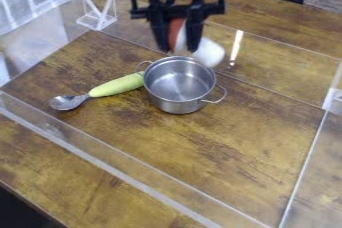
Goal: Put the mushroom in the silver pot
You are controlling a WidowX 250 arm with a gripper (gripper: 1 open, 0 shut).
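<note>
While the gripper (179,34) pinches the mushroom (197,44), stem slanting toward 4 o'clock, the silver pot (181,83) sits just below at 6 o'clock, mouth unobstructed for lowering.

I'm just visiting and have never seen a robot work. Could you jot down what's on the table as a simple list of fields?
surface: wooden table
gripper: pointing down, jaws shut on the mushroom
mushroom: held in the air, above the far rim of the pot
silver pot: upright, nothing visible inside
spoon with a yellow-green handle: lying left of the pot
</note>
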